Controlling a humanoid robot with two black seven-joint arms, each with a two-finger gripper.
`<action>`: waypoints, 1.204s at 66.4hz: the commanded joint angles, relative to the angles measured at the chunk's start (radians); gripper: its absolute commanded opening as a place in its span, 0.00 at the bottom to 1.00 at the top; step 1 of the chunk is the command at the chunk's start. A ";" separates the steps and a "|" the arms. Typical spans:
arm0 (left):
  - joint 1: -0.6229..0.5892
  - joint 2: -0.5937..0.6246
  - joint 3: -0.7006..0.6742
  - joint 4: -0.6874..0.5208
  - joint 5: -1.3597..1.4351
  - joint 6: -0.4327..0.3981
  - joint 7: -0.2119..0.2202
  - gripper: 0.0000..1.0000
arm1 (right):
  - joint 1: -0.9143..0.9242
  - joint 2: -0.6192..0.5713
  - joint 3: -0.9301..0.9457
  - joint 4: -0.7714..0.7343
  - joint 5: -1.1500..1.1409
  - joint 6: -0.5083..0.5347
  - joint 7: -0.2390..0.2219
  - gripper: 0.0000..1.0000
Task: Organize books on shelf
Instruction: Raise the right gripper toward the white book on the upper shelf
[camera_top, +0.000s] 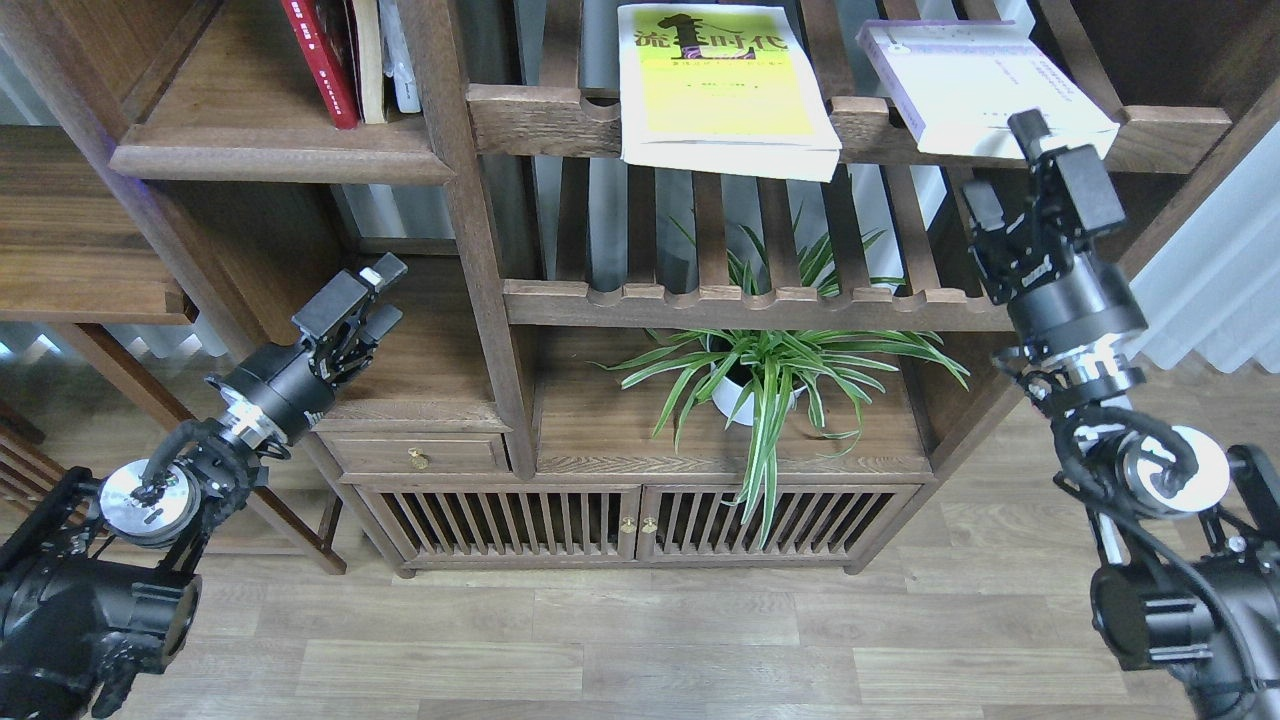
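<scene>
Head view of a dark wooden bookcase. The yellow-green book (722, 85) lies flat on the upper slatted rack (520, 118), its lower edge overhanging the notched front rail; its cover bears a black Chinese title whose legible characters read "流…时代", with smaller print beneath too fine to read. The white-lavender book (975, 80) lies flat at the right end of the same rack, its near right corner projecting past the rail; the lines of print on its cover are not legible. The dark red book (320, 60) stands upright and leaning on the shelf (270, 150) at upper left, a solid board with a moulded front edge; small white lettering on its spine cannot be read. The right gripper (1005, 165) is raised just below the white-lavender book's near edge, jaws apart with nothing between them; contact with the book cannot be told. The left gripper (380, 295) hangs before the low left compartment, jaws narrow and empty. A potted plant (765, 375) stands on the cabinet top (600, 430).
</scene>
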 joint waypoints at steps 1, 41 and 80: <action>-0.003 0.001 -0.004 -0.001 0.002 0.000 0.000 1.00 | 0.017 -0.004 -0.001 -0.026 0.000 -0.005 -0.002 0.99; -0.003 0.004 -0.002 0.002 0.002 0.000 0.000 1.00 | 0.051 -0.004 0.001 -0.066 0.001 -0.020 -0.005 0.82; 0.003 0.005 -0.012 0.001 -0.003 0.000 0.000 1.00 | 0.050 0.010 -0.004 -0.060 0.020 0.030 -0.008 0.04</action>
